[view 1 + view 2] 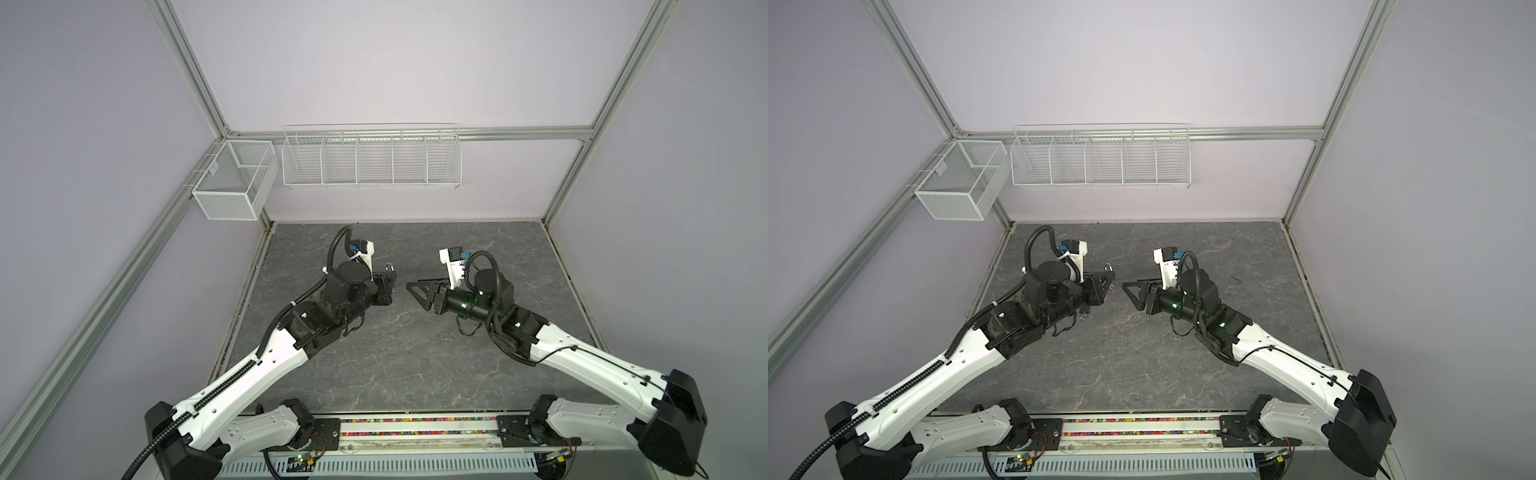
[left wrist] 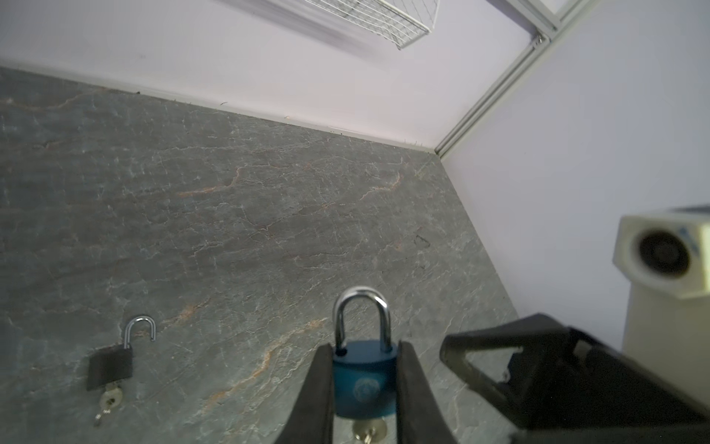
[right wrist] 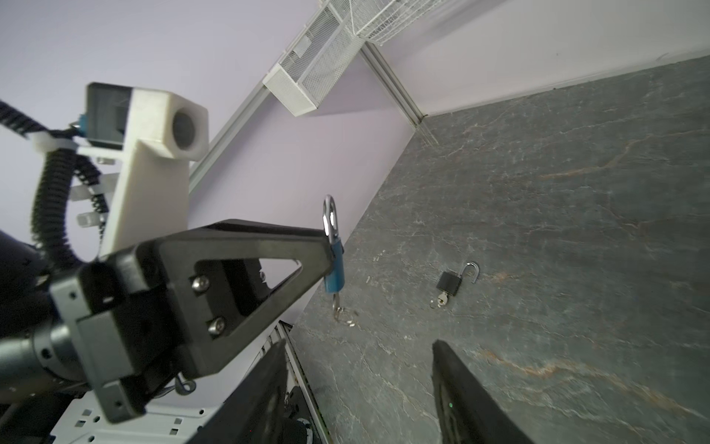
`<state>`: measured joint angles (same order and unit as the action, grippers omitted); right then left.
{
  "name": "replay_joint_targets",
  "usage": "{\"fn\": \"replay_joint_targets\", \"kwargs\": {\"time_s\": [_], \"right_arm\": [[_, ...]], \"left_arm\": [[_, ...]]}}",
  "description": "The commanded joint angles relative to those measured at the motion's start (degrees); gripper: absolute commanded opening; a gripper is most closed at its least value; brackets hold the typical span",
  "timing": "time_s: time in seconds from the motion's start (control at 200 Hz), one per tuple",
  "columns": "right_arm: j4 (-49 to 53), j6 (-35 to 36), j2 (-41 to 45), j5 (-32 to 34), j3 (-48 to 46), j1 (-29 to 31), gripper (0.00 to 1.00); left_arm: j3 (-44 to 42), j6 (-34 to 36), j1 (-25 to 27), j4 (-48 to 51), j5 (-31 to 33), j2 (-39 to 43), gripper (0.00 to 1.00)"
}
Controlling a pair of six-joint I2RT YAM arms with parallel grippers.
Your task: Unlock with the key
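My left gripper [image 2: 364,346] is shut on the body of a blue padlock [image 2: 364,380], held above the table with its silver shackle [image 2: 361,307] pointing away from the wrist. A brass key [image 2: 369,428] sits in the padlock's keyhole, between the fingers; it also shows hanging below the padlock [image 3: 335,269] as the key [image 3: 337,307]. My right gripper [image 3: 359,344] is open and holds nothing. In both top views it [image 1: 411,286] faces the left gripper [image 1: 390,282] across a short gap, level with it.
A black padlock [image 2: 109,367] lies on the grey stone table [image 2: 269,215] with its shackle swung open and a key in it; it also shows in the right wrist view [image 3: 448,283]. White wire baskets [image 1: 370,156] [image 1: 235,178] hang on the back and left walls.
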<state>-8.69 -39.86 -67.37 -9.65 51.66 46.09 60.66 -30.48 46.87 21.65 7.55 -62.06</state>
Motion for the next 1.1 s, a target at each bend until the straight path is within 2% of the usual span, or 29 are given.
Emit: {"fn": "replay_joint_targets", "kwargs": {"time_s": [0.0,0.16,0.3,0.55,0.765,1.095], "right_arm": [[12.4,6.2,0.4,-1.0,5.3,-1.9,0.65],[22.7,11.7,-1.8,-2.9,10.3,-3.7,0.70],[29.8,16.4,-5.4,-4.0,15.1,-4.4,0.72],[36.3,21.7,-11.4,-4.9,22.1,-4.3,0.74],[39.5,23.3,-15.7,-4.6,27.3,-4.4,0.75],[40.9,25.0,-19.9,-4.6,31.7,-4.2,0.76]], "left_arm": [[-3.2,12.9,-0.2,-0.4,-3.5,1.4,0.00],[-9.2,21.5,-0.2,-4.5,-5.1,3.9,0.00],[-13.1,25.6,-0.2,-8.2,-6.4,5.1,0.00],[-15.1,26.9,-0.2,-11.9,-7.7,3.0,0.00],[-16.7,26.3,-0.2,-15.9,-7.3,3.5,0.00],[-16.0,26.0,-0.2,-16.2,-8.1,2.6,0.00]]}}
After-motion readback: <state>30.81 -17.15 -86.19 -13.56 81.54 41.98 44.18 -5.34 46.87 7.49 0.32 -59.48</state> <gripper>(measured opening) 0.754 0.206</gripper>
